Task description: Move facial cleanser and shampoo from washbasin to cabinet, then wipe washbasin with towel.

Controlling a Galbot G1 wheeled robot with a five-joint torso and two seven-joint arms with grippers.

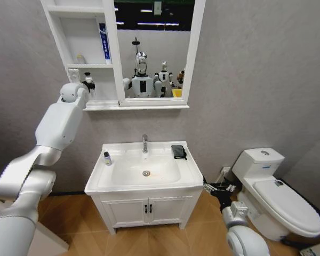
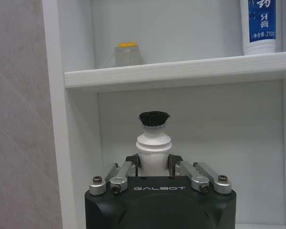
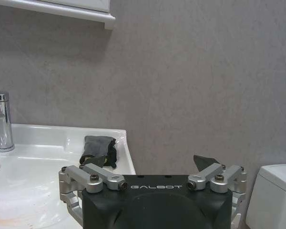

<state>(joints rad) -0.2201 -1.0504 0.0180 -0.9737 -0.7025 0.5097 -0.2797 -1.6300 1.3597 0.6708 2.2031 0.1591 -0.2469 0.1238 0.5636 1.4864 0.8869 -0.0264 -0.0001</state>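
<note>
Left tool (image 2: 154, 168) grips bottle (image 2: 154, 143) in cabinet (image 2: 181, 69); right tool (image 3: 155, 179) open nr washbasin (image 3: 62, 138).

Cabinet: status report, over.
Left end effector shut on white bottle at cabinet bottom cubby. Right end effector parked low. Towel on washbasin.

Towel (image 3: 98, 150) bunched on washbasin (image 3: 47, 143) corner; right claw (image 3: 152, 179) open.

The washbasin (image 1: 189, 173) looked glossy, smooth ceramic; its faucet (image 3: 2, 121) was polished metal. The towel (image 3: 98, 151) was soft, matt cloth. The wall (image 3: 205, 81) looked matt and faintly mottled.
</note>
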